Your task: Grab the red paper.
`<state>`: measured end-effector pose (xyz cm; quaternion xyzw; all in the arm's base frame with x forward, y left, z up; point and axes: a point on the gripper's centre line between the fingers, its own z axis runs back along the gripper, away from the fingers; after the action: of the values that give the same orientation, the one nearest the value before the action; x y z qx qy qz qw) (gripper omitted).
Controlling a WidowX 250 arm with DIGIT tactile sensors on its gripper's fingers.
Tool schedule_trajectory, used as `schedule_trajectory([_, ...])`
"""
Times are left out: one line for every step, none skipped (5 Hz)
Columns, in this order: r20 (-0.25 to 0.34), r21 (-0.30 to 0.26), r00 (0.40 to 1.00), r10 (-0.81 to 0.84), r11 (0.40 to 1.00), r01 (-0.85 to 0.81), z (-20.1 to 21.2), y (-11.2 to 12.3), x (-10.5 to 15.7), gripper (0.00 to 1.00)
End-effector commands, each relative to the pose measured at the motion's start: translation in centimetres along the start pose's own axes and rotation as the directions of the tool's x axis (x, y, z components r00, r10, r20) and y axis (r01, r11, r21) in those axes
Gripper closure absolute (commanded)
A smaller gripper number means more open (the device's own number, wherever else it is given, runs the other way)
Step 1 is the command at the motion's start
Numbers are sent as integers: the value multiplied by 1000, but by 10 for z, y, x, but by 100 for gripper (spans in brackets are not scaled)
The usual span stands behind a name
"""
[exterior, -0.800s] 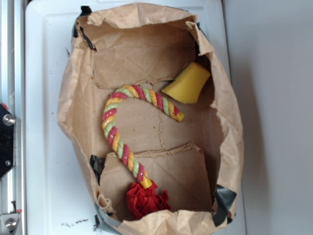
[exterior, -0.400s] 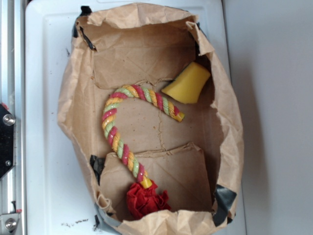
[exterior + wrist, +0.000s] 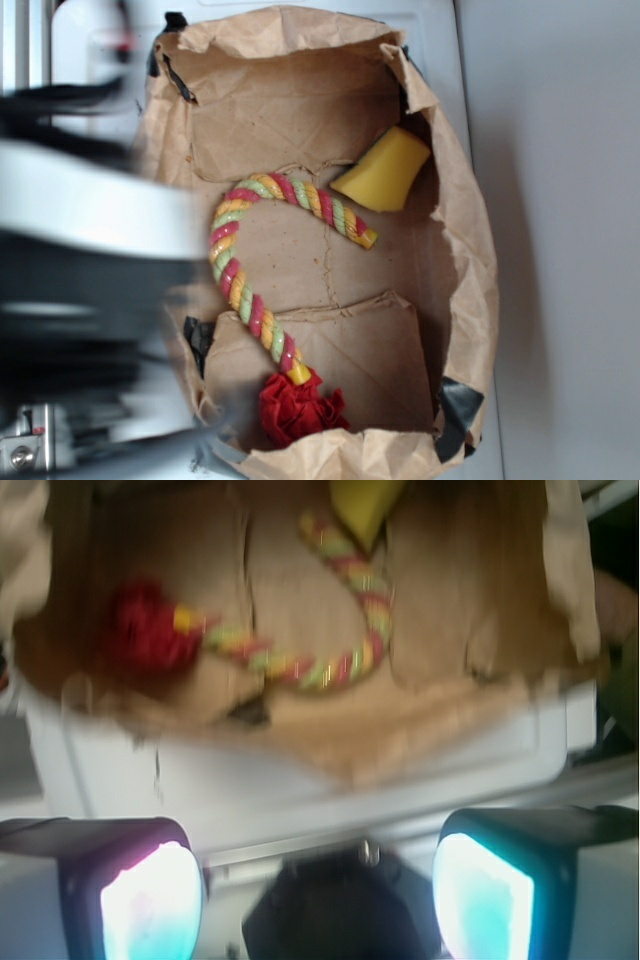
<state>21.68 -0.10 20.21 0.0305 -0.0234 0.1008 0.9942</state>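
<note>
At the near edge of the brown paper bag [image 3: 470, 260], the red paper [image 3: 298, 407] sits touching the rope toy [image 3: 245, 270]. My gripper [image 3: 318, 885] is wide open, outside the bag, with the paper to its right and nearer the front.

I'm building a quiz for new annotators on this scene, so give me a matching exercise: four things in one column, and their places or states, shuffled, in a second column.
Things:
1. red paper
2. rope toy
3. yellow block
4. gripper

Places or states:
A. curved like a hook across the middle of the bag floor
B. open and empty, outside the paper bag
C. crumpled at the bag's near end, at the rope's tip
D. against the bag's right wall, by the far end

Pairs: 1-C, 2-A, 3-D, 4-B
</note>
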Motion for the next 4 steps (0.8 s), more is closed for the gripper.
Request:
schedule_trajectory([147, 97, 979, -144, 987, 131, -34, -10, 76, 0])
schedule_trajectory([250, 133, 893, -374, 927, 351, -56, -7, 84, 0])
schedule_trajectory([299, 219, 749, -592, 806, 550, -66, -8, 81, 0])
schedule_trajectory([272, 286, 682, -678, 734, 616, -72, -12, 74, 0])
